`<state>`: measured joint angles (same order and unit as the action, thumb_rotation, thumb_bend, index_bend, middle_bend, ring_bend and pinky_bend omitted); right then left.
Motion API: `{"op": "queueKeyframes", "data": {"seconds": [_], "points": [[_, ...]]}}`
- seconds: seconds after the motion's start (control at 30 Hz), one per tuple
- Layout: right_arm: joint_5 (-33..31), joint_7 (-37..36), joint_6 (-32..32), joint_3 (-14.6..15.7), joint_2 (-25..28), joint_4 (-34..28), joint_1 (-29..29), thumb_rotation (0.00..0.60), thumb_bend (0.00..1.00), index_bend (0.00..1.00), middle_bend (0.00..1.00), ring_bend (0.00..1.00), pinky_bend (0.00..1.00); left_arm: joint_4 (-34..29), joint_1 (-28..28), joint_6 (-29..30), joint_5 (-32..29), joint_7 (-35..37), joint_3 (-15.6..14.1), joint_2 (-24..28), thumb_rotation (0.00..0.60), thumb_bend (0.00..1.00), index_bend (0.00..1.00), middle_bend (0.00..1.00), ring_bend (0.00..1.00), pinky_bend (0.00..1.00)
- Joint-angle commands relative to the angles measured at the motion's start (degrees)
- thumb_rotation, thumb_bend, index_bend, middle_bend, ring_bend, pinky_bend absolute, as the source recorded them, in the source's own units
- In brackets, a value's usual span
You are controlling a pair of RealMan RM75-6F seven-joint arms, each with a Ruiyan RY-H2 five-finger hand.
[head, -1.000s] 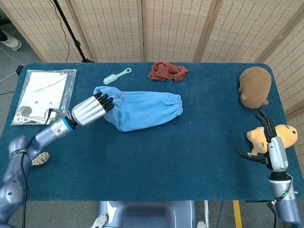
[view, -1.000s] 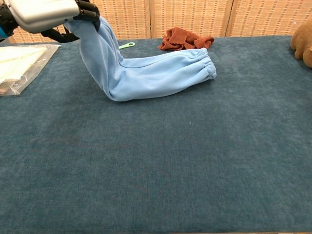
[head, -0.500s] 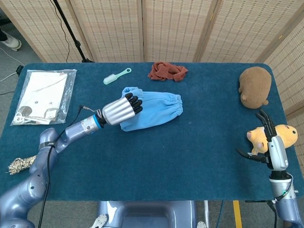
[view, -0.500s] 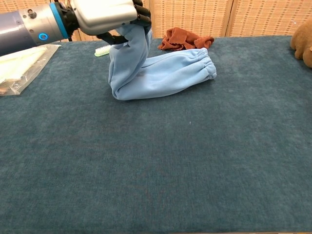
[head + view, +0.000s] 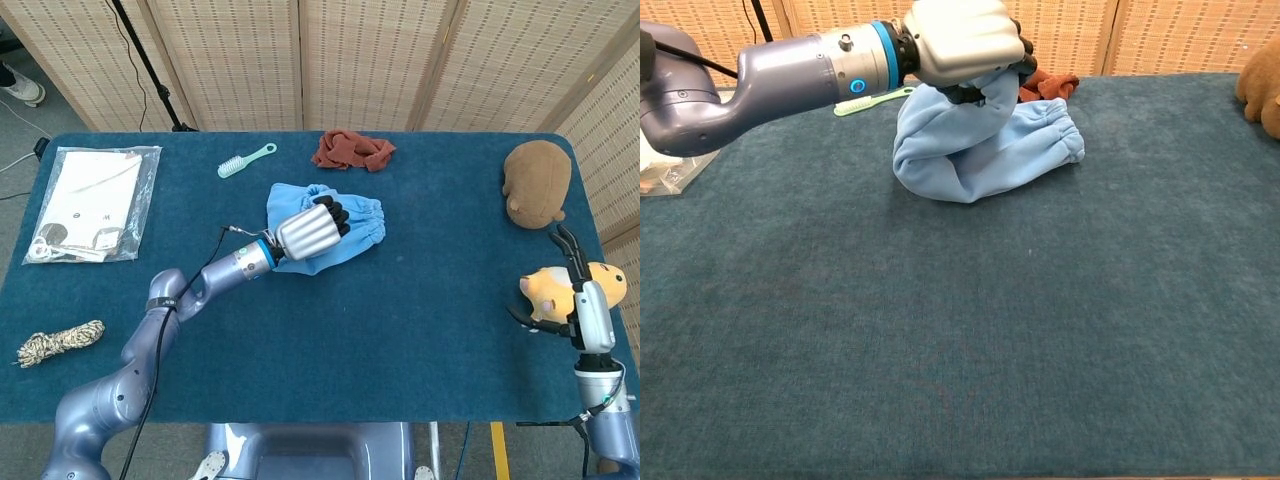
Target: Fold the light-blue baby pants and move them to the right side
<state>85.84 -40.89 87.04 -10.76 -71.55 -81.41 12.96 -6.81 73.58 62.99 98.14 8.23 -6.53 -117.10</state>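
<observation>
The light-blue baby pants [image 5: 345, 235] [image 5: 980, 150] lie mid-table, doubling over on themselves, cuffs pointing right. My left hand [image 5: 312, 230] [image 5: 962, 40] grips the waist end and holds it lifted above the cuff half, fingers curled around the cloth. Far off at the table's right edge, my right hand [image 5: 580, 305] stands upright with fingers apart and nothing in it; the chest view does not show it.
A rust-red cloth [image 5: 352, 150] [image 5: 1040, 82] lies just behind the pants. A mint brush [image 5: 245, 160] [image 5: 865, 100] sits behind-left. A brown plush [image 5: 537, 182], a yellow plush [image 5: 555, 288], a bagged white item [image 5: 95, 200] and a rope coil [image 5: 58, 343] ring the table.
My left hand has carried the waist end rightward over the pants, from the left side to above the cuff half, folding the cloth over. The right hand stayed nearly in place.
</observation>
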Motion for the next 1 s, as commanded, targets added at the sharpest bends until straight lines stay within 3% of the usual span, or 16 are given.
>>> {"op": "queueKeyframes", "data": {"seconds": [0.03, 0.1, 0.17, 0.27, 0.47, 0.63, 0.77, 1.0], "points": [[-0.2, -0.3, -0.1, -0.1, 0.1, 0.1, -0.1, 0.6, 0.0, 0.08, 0.03, 0.0, 0.01, 0.5, 1.0, -2.1, -0.9, -1.5, 0.8, -1.1, 0.6, 0.58, 0.57, 0.39, 0.33, 0.48], [-0.3, -0.6, -0.1, -0.2, 0.2, 0.2, -0.1, 0.6, 0.0, 0.08, 0.03, 0.0, 0.01, 0.9, 1.5, -5.5, -2.5, -3.5, 2.2, -2.1, 0.6, 0.51, 0.38, 0.21, 0.18, 0.39], [-0.3, -0.8, 0.0, -0.2, 0.3, 0.2, -0.2, 0.6, 0.0, 0.08, 0.03, 0.0, 0.01, 1.0, 1.8, -7.3, -4.3, -5.8, 3.8, -2.8, 0.6, 0.48, 0.13, 0.03, 0.04, 0.3], [-0.3, -1.1, 0.1, -0.2, 0.4, 0.1, -0.4, 0.6, 0.0, 0.08, 0.03, 0.0, 0.01, 0.5, 1.9, -6.6, -6.5, -7.7, 6.0, -3.3, 0.6, 0.44, 0.0, 0.0, 0.0, 0.2], [0.1, -1.3, 0.1, -0.1, 0.6, -0.1, -0.4, 0.6, 0.0, 0.08, 0.03, 0.0, 0.01, -1.2, 1.5, 1.6, -9.4, -5.0, 9.4, -3.9, 0.6, 0.28, 0.0, 0.0, 0.0, 0.17], [0.7, -1.0, 0.1, 0.1, 0.5, -0.4, -0.3, 0.6, 0.0, 0.08, 0.04, 0.0, 0.01, -1.0, 1.3, 0.7, -9.9, -6.7, 9.7, -4.4, 0.6, 0.15, 0.0, 0.0, 0.0, 0.17], [1.1, -0.7, 0.3, 0.3, 0.5, -0.7, -0.3, 0.6, 0.0, 0.08, 0.04, 0.0, 0.01, -2.0, 1.2, 0.1, -11.4, -6.6, 11.0, -4.9, 0.6, 0.13, 0.0, 0.0, 0.0, 0.14], [0.9, -1.0, -0.1, 0.4, 0.5, -0.6, -0.3, 0.6, 0.0, 0.08, 0.04, 0.0, 0.01, -4.4, 0.4, 6.5, -13.5, -1.2, 13.9, -3.2, 0.6, 0.13, 0.0, 0.0, 0.0, 0.14]]}}
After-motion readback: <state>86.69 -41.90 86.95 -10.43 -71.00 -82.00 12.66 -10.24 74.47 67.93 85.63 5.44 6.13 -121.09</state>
